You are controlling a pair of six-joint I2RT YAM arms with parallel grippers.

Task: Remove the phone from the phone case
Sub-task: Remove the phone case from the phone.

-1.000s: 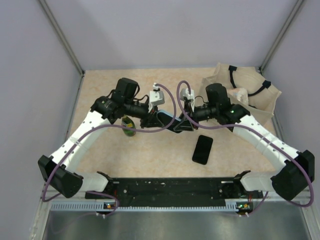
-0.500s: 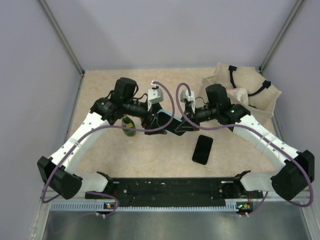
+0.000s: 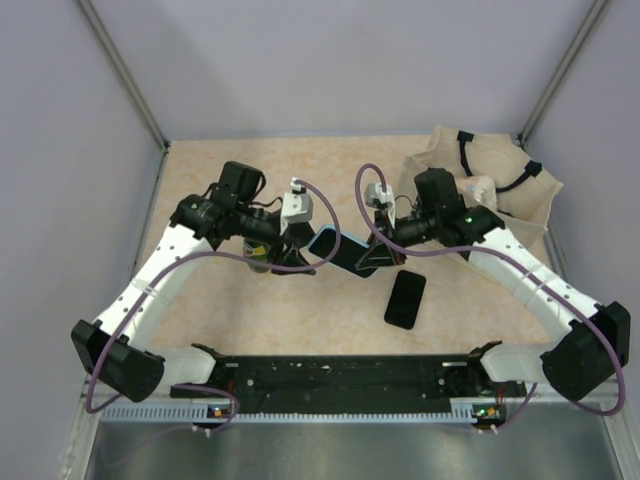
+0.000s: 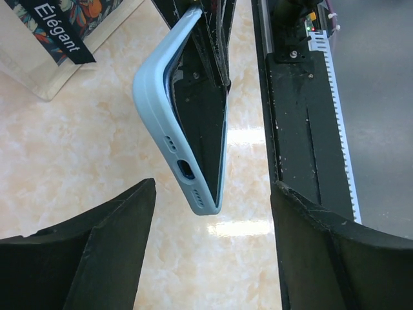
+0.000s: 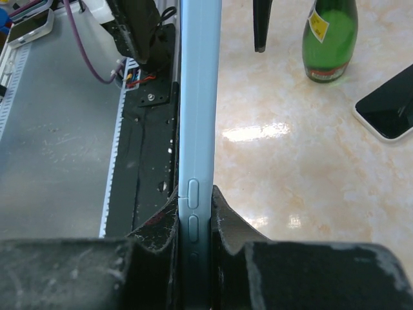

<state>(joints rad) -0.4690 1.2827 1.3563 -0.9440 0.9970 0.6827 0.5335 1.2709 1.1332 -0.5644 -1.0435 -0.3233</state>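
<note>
Left claw (image 3: 297, 258) has backed off, gaping empty; right claw (image 3: 372, 262) alone pinches phone case (image 3: 330, 245). Phone (image 3: 405, 298) lies on tabletop (image 3: 300, 322): likely done.

The right tool (image 5: 195, 213) grips the phone case (image 5: 199, 116) between its two black fingers (image 5: 161, 226), pressed on either face. The light blue case stands edge-on, running straight up the frame, with two side buttons just above the grip. To its right lies the pale marbled tabletop (image 5: 290, 181), where a green bottle (image 5: 330, 39) stands upright (yellow label showing). The phone (image 5: 390, 110) lies flat at the right edge, well apart from the case. A dark tapered bar (image 5: 260, 26) hangs between case and bottle.
</note>
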